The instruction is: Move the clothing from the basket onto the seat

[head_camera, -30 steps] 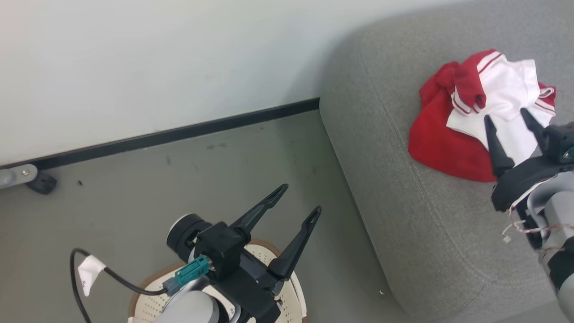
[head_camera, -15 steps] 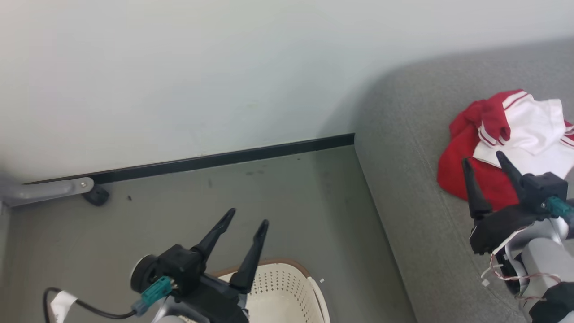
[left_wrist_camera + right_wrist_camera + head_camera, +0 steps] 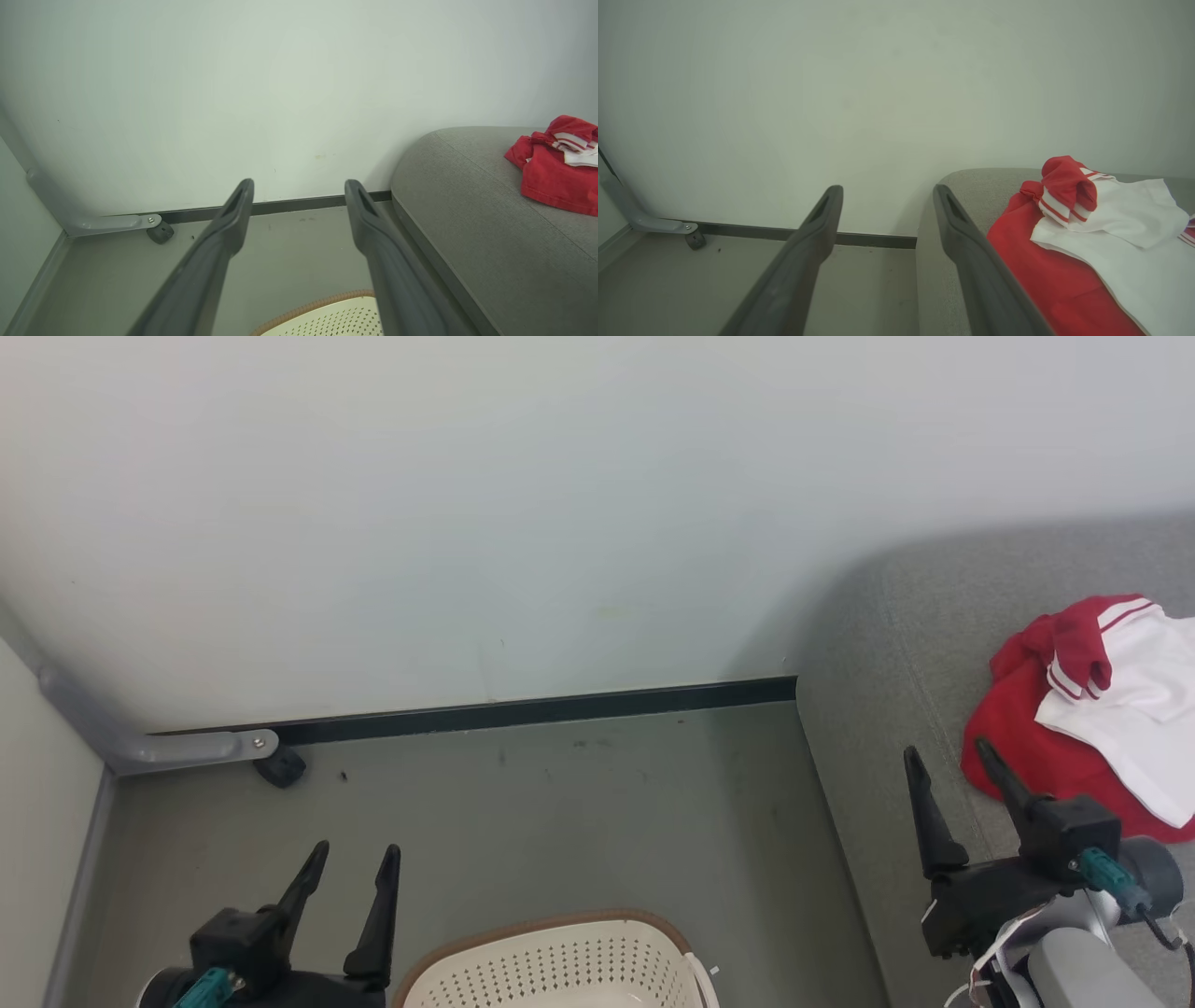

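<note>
Since the earlier frame the camera has swung, and the right tool has drawn back off the clothing, fingers apart and empty. The left tool, also spread, sits left of the basket. To finish well, keep clear of the fabric and check the basket's hidden bottom. The clothing lies centre right on the seat, its long axis running upper left to lower right, striped cuff uppermost.

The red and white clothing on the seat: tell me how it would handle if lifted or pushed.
The clothing lies crumpled in soft folds on the seat, so it would probably hang limp when lifted. It looks thin, so likely light. Pushed, it would probably bunch rather than slide, the seat being textured fabric.
</note>
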Tool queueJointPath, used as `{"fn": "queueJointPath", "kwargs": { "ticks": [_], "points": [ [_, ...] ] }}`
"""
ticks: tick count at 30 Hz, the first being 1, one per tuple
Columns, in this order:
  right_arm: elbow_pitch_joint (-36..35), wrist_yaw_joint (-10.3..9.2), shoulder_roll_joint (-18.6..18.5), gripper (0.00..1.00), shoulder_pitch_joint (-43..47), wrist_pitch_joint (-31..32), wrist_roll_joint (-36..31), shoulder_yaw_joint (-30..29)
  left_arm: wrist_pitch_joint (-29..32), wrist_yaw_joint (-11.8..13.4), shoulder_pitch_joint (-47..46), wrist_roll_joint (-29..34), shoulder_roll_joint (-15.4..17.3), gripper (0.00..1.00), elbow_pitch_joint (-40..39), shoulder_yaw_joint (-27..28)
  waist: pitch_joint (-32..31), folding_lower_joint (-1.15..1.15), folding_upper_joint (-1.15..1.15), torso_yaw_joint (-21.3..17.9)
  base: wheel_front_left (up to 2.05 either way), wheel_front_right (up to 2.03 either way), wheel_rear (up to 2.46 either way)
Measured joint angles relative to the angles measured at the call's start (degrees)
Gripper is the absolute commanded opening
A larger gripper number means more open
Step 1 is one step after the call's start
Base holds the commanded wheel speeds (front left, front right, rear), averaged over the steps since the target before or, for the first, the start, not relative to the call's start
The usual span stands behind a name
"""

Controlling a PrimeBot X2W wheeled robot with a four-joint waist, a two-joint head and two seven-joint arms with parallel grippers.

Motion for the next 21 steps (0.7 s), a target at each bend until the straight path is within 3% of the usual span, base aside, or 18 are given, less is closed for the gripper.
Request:
{"fn": "queueJointPath", "kwargs": {
  "ticks": [8,21],
  "points": [
    [-4.83,-1.27,1.23,1.0,5.24,-0.01,-0.6,0.69,-0.3,0.69,3.58,0.25,0.35,1.0,1.64,4.19,-2.16,0.0,0.0,1.18,0.0,0.0,0.0],
    [-11.92,-2.85,2.66,1.0,14.74,-0.25,-1.02,1.0,-0.31,0.99,10.99,3.09,-1.94,1.0,1.45,13.63,-4.9,0.0,0.0,1.84,0.0,0.0,0.0]
  ]
}}
